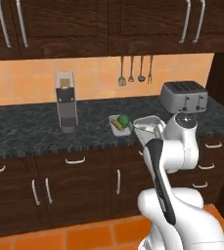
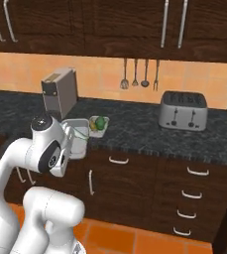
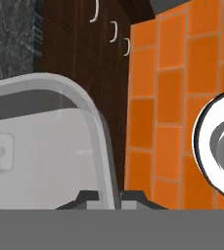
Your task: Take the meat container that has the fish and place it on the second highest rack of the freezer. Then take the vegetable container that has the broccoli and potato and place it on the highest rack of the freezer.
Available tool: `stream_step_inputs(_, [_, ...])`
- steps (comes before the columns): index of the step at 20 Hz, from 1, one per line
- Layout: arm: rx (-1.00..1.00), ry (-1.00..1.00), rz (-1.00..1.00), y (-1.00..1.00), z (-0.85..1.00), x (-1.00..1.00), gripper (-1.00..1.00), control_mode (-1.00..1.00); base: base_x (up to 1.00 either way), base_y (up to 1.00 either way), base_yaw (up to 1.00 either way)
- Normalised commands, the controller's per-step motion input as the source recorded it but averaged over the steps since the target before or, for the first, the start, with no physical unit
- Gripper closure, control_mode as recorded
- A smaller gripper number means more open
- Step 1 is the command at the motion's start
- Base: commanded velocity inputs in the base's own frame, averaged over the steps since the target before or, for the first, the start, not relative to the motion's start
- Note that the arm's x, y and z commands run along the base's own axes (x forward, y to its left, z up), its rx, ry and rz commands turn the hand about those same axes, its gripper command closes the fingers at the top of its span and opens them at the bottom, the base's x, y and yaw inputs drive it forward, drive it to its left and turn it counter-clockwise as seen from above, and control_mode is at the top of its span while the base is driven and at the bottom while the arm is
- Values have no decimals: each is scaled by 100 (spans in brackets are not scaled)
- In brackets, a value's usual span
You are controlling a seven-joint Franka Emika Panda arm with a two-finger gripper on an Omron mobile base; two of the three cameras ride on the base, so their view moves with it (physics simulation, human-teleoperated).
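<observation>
The gripper point(image 3: 112, 199) is clamped on the rim of the meat container point(image 3: 45, 141) — in the hand view the two dark tips sit tight on either side of the thin grey wall. The container is off the counter point(image 1: 30, 132), held in the air in front of the counter edge and above the lower cabinets point(image 1: 74, 185). In the left base view it shows as a pale tray point(image 1: 147, 126) just beside the arm's wrist, tilted a little. In the right base view it sits point(image 2: 77, 134) close to the white wrist too. Something pale lies inside it; I cannot tell clearly what it is.

The vegetable container point(image 1: 120, 124) rests on the counter near the front edge, just left of the held tray, with a green piece and a yellowish piece inside. Behind it to the left stands a grey appliance point(image 1: 66, 101) — to the right, a toaster point(image 1: 184, 95). Utensils point(image 1: 135, 71) hang on the wall. The floor point(image 3: 172, 97) is orange tile.
</observation>
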Motion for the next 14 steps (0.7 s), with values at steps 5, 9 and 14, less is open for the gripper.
stream_step_inputs(5, [0,0,0,0,0,0,100,100,-73,-45,-30])
stream_step_inputs(9, [0,0,0,0,0,0,100,100,-36,-33,-56])
stream_step_inputs(14, [0,0,0,0,0,0,100,100,-28,-20,-65])
